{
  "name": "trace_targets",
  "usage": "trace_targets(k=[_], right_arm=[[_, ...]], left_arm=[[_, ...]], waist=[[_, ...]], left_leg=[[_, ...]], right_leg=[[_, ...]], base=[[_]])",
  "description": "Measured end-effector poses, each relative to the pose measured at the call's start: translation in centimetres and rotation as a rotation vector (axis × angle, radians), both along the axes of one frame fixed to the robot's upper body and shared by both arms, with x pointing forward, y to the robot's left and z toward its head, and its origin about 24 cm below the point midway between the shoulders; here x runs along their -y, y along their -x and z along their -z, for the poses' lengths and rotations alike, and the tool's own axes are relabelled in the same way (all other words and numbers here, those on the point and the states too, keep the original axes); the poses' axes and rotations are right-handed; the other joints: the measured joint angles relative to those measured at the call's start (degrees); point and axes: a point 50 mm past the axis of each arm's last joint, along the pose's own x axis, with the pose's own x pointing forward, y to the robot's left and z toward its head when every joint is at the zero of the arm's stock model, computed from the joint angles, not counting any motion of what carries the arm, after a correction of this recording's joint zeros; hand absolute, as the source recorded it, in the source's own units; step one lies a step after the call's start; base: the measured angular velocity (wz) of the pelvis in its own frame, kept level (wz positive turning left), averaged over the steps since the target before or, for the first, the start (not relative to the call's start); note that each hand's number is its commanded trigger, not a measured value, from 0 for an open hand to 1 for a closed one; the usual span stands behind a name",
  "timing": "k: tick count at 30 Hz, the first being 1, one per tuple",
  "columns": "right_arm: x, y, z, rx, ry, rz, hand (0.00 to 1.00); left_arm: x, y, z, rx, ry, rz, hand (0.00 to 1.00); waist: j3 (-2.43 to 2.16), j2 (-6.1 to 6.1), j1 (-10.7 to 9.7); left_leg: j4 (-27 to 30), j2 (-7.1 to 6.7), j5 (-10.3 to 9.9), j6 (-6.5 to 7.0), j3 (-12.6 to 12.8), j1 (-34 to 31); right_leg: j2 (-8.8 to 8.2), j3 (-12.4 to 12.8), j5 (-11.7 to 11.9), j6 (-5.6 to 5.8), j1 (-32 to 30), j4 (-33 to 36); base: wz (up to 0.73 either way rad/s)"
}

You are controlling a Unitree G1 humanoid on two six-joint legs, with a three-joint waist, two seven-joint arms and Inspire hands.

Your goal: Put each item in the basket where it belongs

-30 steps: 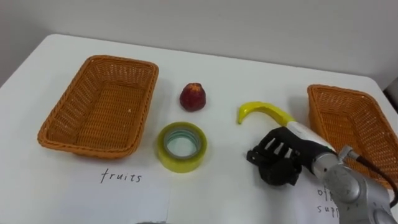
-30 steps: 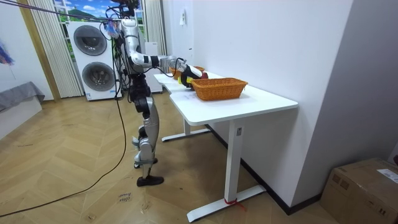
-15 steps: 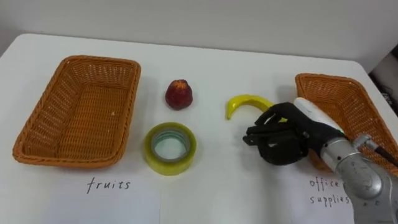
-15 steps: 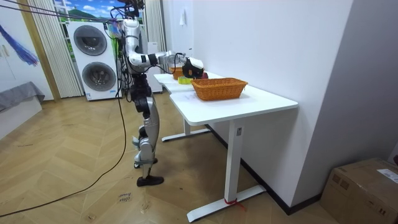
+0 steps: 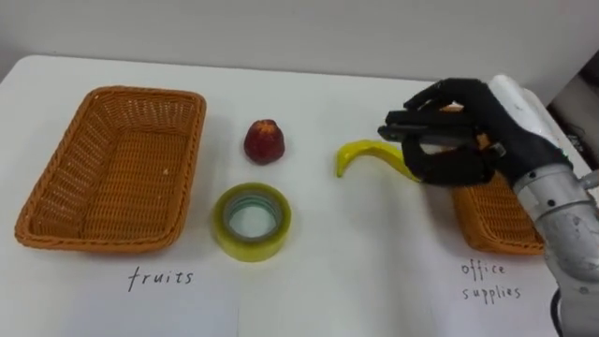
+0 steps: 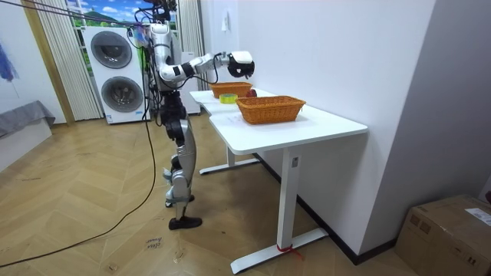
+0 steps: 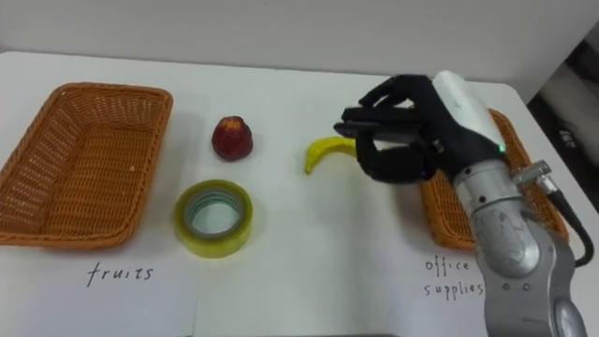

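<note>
The right hand has risen off the desk. A second ago it lay low beside the banana. Now it hangs at the upper right of the frame, fingers curled around a black object. The room view shows the same thing, the hand held high over the desk's far end.

The banana has stayed flat on the desk just left of and below the hand, its right end hidden behind the fingers. The lift appears to have carried nothing, so the pick probably has to be made again.

Behind the hand sits the right basket, woven orange wicker, and the part that shows is empty. Left of the banana stands a small dark red fruit, rounded and matt. Below it lies a roll of tape, a glossy yellow-green ring lying flat. At far left is the second basket, rectangular with slanted walls, also empty. Nothing is sorted yet.
</note>
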Motion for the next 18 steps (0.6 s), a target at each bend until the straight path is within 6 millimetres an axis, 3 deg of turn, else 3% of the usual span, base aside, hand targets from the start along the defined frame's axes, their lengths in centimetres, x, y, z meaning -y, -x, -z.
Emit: trace_targets(k=[3,10,18], right_arm=[[0.2,0.0,-0.3,0.057,-0.016,0.033,1.0],[1.6,0.3,-0.8,0.171,-0.097,0.145,1.0],[3.5,0.3,0.8,0.161,-0.144,0.269,1.0]], left_arm=[[0.0,0.0,0.0,0.001,-0.016,-0.001,0.0],[0.2,0.4,0.0,-0.006,-0.018,-0.014,0.0],[0.7,1.5,0.1,-0.034,-0.02,-0.026,0.0]], waist=[[-0.38,0.04,-0.36],[-0.26,0.26,-1.38],[-0.46,-0.05,-2.72]], left_leg=[[0.13,0.01,0.0,0.0,-0.24,0.05],[0.05,0.03,0.0,0.0,-0.49,0.77],[0.11,-0.01,0.0,0.0,-0.17,0.86]], right_leg=[[-0.04,-0.38,0.0,0.0,0.13,0.15],[-0.09,-0.77,0.0,0.01,0.93,0.16],[-0.11,-0.51,-0.02,0.02,0.99,0.16]], base=[[0.05],[0.02],[-0.02]])
